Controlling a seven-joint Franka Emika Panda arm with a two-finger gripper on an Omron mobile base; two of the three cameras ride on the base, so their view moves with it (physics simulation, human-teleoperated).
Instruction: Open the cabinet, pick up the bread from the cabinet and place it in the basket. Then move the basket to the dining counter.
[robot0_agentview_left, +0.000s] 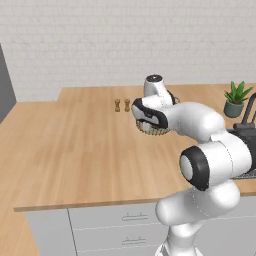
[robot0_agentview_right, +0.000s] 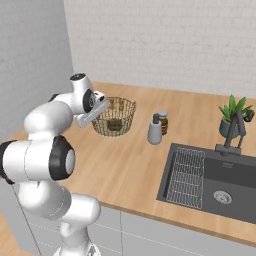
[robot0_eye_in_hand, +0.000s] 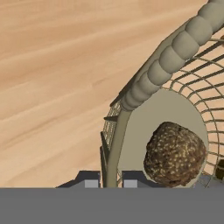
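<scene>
A: Where's the arm?
B: It rises from the base, elbow bent, forearm reaching fwd over the light-wood counter. The wrist turns down at the basket, w/ the hand at its near rim.

A: Gripper?
B: The gripper is pinched narrow on the basket's wall. In the hand view, 2 dark fingertips sit 1 on each side of the wire rim, just below the beaded top edge.

A: Is the basket on the wood or lifted?
B: Can't tell for sure. From the right base view it looks to sit on the counter; from the left base view the arm covers most of it.

A: And the bread?
B: The bread is inside the basket, on its beige base, near the gripped side of the wall. In the right base view it's a dark lump at the bottom.

A: Anything close by?
B: 2 small wooden shakers stand just left of the hand in the left base view. A grey soap bottle and a dark jar stand right of the basket, then the black sink w/ its tap, and a potted plant by the wall.
</scene>
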